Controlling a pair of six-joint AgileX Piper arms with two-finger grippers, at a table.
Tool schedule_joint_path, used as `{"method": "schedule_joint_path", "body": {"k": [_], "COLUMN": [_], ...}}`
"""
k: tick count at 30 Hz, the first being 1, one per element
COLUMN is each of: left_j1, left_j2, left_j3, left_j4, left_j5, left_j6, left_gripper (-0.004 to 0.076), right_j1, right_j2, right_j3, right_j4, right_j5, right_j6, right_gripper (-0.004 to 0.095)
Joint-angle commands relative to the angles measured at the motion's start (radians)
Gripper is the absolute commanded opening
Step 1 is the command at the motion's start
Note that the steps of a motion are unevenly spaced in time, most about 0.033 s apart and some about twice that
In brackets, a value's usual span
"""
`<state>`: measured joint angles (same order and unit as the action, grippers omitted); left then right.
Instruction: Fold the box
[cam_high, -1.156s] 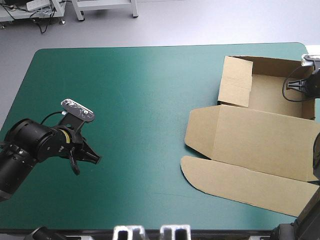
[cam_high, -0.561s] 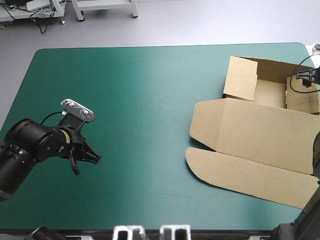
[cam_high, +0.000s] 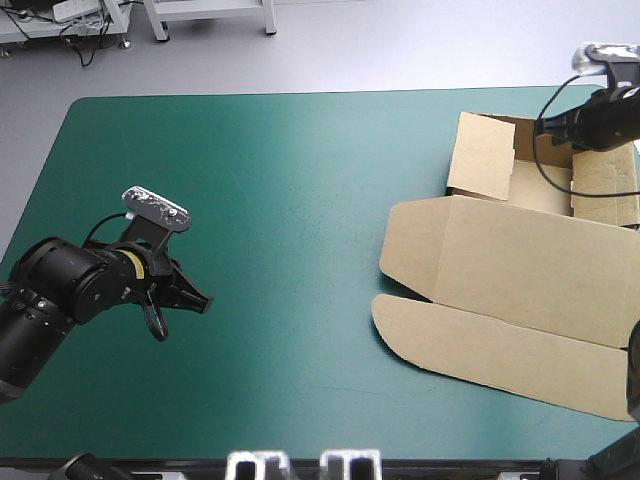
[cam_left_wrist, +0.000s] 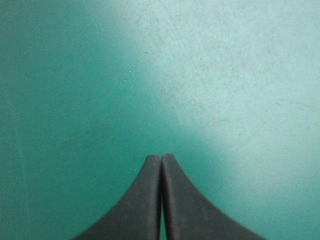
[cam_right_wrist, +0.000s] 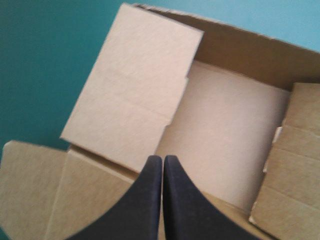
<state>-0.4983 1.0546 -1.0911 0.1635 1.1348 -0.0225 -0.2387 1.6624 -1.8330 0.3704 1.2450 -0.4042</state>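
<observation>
1. The table is carrying the brown box at about 3 o'clock in the high view, close to the right edge. Nothing else is lying on the teal-green cover.
2. The lid is lying flat, reaching from the tray toward 5 o'clock. Its rounded tuck flap is spreading out on the cover, not yet folded.
3. The tray is sitting at 2 o'clock with its far wall raised. Its 9 o'clock side wall is standing loose and leaning inward. The creased 3 o'clock side panel is leaning in over the floor, apparently untucked.
4. The task is looking roughly half done. The walls are coming up, while securing the side walls and dealing with the lid seem to be waiting.
5. The right gripper is hovering above the tray's far edge, fingers pressed together on nothing.
6. The left gripper is hanging at 8 o'clock, well apart from the box, fingers clenched empty over bare cover.
</observation>
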Motion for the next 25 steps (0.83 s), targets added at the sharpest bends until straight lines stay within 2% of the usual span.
{"method": "schedule_joint_path", "body": {"k": [1,10,14,18,25], "left_j1": [-0.004,-0.004,-0.004,-0.004,-0.004], "left_j2": [-0.018,-0.018,-0.018,-0.018,-0.018], "left_j3": [-0.027,-0.027,-0.005,0.066,0.153], "left_j4": [-0.029,-0.087,-0.189,-0.190,-0.239], "left_j5": [-0.053,-0.036,-0.008,-0.019,-0.069], "left_j6": [-0.010,0.023,0.107,0.101,0.064], "left_gripper": [-0.0010,-0.0010,-0.0010,-0.0010,-0.0010], "right_j1": [0.061,0.210,0.230,0.235,0.235], "right_j2": [-0.134,-0.406,-0.550,-0.713,-0.899], "right_j3": [0.093,0.522,0.717,0.894,1.020], "right_j4": [0.002,-0.011,0.024,0.002,-0.068], "right_j5": [0.005,-0.020,-0.085,-0.161,-0.164], "right_j6": [-0.025,-0.083,-0.069,-0.076,-0.056], "right_gripper": [-0.0015,-0.0015,-0.0015,-0.0015,-0.0015]}}
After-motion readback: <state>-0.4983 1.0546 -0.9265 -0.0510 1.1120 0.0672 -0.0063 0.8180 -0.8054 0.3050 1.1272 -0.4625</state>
